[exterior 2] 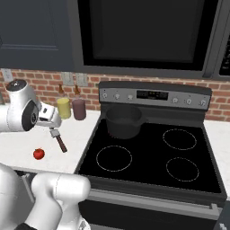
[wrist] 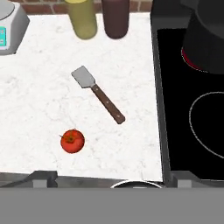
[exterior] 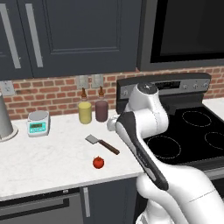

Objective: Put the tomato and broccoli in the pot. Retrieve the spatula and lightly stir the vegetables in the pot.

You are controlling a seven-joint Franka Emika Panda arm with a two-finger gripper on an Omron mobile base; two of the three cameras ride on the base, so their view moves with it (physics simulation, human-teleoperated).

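The gripper [wrist: 109,180] hangs above the white marble counter [wrist: 39,109] with its jaws spread wide and nothing between them; its two dark finger tips [wrist: 40,179] stand far apart at the bottom of the hand view.

Nearest below them lies the small round bright red tomato [wrist: 72,141], close to the counter's front edge and apart from everything else. Beyond it, nearer the middle of the counter, lies the short spatula [wrist: 97,94] with its flat square grey metal blade toward the back wall and its dark brown wooden handle angled toward the front edge and the black glass stovetop [wrist: 192,113]. Tomato and spatula lie near each other but do not touch.

At the counter's back edge, against the red brick wall [exterior: 48,94], stand a yellow cylindrical jar [wrist: 82,18] and a maroon cylindrical jar [wrist: 115,17], side by side. A small grey kitchen scale [exterior: 38,123] sits farther toward the counter's left end.

The round dark grey cooking pot [exterior 2: 123,120] stands on the stovetop's back left burner, well apart from the tomato.
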